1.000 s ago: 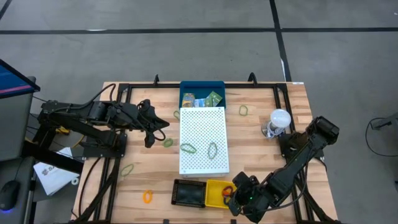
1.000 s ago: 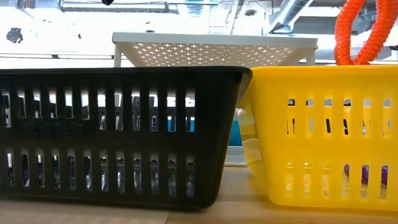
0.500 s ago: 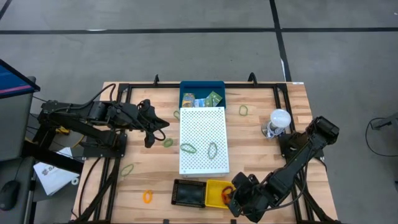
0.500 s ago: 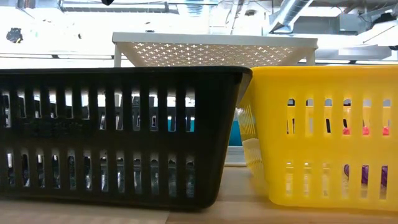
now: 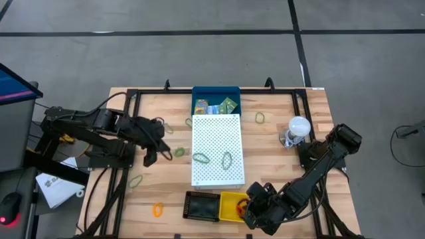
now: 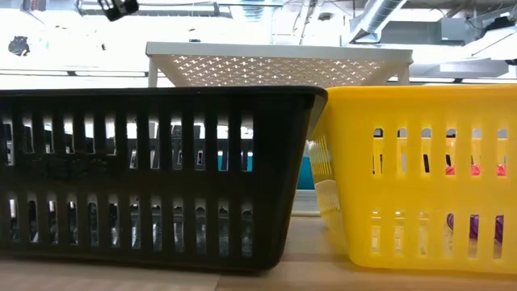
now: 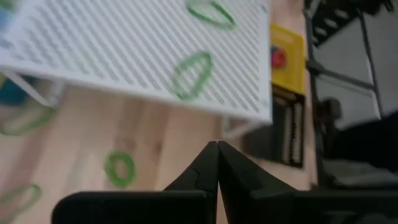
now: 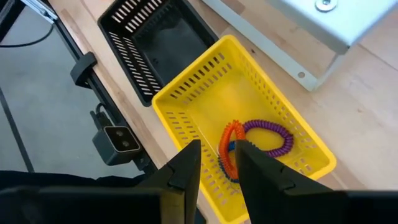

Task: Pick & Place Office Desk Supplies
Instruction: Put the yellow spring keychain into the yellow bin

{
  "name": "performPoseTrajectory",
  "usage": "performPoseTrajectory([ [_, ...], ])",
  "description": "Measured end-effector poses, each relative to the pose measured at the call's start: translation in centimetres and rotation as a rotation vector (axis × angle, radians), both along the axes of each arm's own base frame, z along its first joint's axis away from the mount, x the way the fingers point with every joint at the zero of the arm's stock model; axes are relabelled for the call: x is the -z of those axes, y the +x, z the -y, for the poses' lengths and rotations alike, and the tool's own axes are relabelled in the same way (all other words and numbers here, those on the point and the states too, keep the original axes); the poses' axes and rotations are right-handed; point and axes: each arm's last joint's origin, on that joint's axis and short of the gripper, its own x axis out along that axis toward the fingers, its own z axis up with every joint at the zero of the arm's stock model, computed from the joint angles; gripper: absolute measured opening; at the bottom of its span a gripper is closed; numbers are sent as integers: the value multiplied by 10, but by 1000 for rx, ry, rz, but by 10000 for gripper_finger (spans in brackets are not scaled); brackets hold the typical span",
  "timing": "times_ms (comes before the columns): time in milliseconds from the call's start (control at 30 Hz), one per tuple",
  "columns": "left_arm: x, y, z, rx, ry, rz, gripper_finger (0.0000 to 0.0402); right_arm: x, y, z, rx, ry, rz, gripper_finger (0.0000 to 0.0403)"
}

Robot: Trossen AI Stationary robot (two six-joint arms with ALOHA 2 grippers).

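1. The right gripper (image 8: 217, 165) hangs over the yellow basket (image 8: 186, 112) at the near edge of the tabletop (image 5: 279, 149). Its fingers stand a little apart and hold nothing.
2. Right under that gap, on the basket floor, lie an orange coiled loop (image 8: 230, 146) and a purple coiled loop (image 8: 267, 137), touching each other.
3. The left gripper (image 7: 217, 163) has its fingers pressed together with nothing between them. It hovers over the left part of the tabletop, near a green rubber band (image 5: 179, 152) that lies just off the white perforated board (image 5: 216, 149).
4. On top of that board rest two more green bands (image 5: 201, 158) (image 5: 226, 159), both toward its near end.
5. Loose on the wood: a green band (image 5: 260, 118) right of the board, a pale green one (image 5: 135, 180) on the left side, and an orange one (image 5: 157, 210) near the front edge.
6. A black basket (image 5: 202, 206) stands beside the yellow one, touching it or nearly so; nothing shows inside it.
7. A blue tray (image 5: 216, 99) sits at the far end of the board, partly tucked under it, with small green and yellow printed packets (image 5: 222, 105) in it.
8. A white bulb-like object (image 5: 298, 127) stands toward the right edge, just beside the right arm's base.
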Motion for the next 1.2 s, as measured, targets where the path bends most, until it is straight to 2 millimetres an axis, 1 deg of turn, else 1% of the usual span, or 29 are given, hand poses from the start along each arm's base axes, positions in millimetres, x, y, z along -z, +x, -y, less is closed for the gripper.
performPoseTrajectory([
  [100,4,-3,10,33,-37,-32,0,0,0,0,0,0,-1,98],
  [200,21,-5,21,47,-74,-97,0,0,0,0,-5,7,-9,98],
  [333,57,-12,39,95,-121,-218,0,0,-1,0,-5,7,-15,98],
  [433,89,-15,51,113,-168,-259,0,0,-1,0,-6,9,-16,98],
  [633,149,-25,76,147,-339,-216,0,0,-1,0,-14,22,-28,98],
  [767,177,-37,84,130,-450,-222,1,1,-1,-1,-16,25,-31,98],
  [833,186,-44,86,118,-475,-239,7,1,-1,-1,-17,27,-32,98],
  [933,193,-49,89,125,-485,-239,30,1,-1,-1,-17,27,-32,98],
  [1067,198,-53,90,144,-482,-242,85,1,-2,0,-17,22,-38,98],
  [1200,198,-54,90,159,-450,-217,143,1,-2,0,-8,25,-36,98],
])
